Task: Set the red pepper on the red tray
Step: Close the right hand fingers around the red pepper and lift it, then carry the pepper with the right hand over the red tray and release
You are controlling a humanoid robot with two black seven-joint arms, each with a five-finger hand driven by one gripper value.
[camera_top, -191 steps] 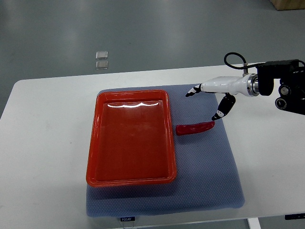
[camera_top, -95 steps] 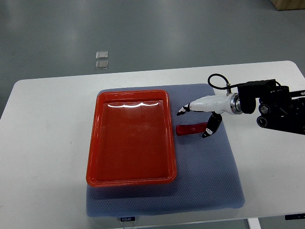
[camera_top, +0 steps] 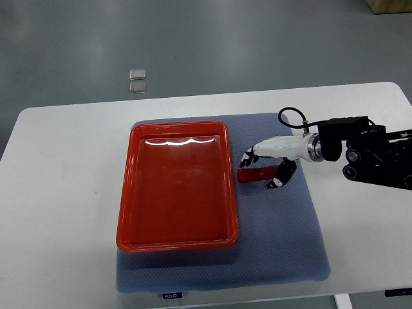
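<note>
The red pepper [camera_top: 248, 176] lies on the blue-grey mat [camera_top: 277, 232], just right of the empty red tray [camera_top: 174, 193]. My right hand [camera_top: 261, 170] reaches in from the right and is down over the pepper. Its fingers [camera_top: 247, 158] sit on the far side of the pepper and its thumb [camera_top: 277, 183] on the near side. The fingers are spread around the pepper and not closed on it, and the pepper rests on the mat. The left arm does not show.
The mat lies on a white table [camera_top: 64, 193] and the tray takes up the mat's left half. Two small clear squares [camera_top: 137, 80] lie on the grey floor beyond the table. A black cable [camera_top: 290, 116] loops above the right wrist.
My right hand has moved left and down from above the mat's right side until its fingers straddle the pepper. The pepper and the tray have not moved.
</note>
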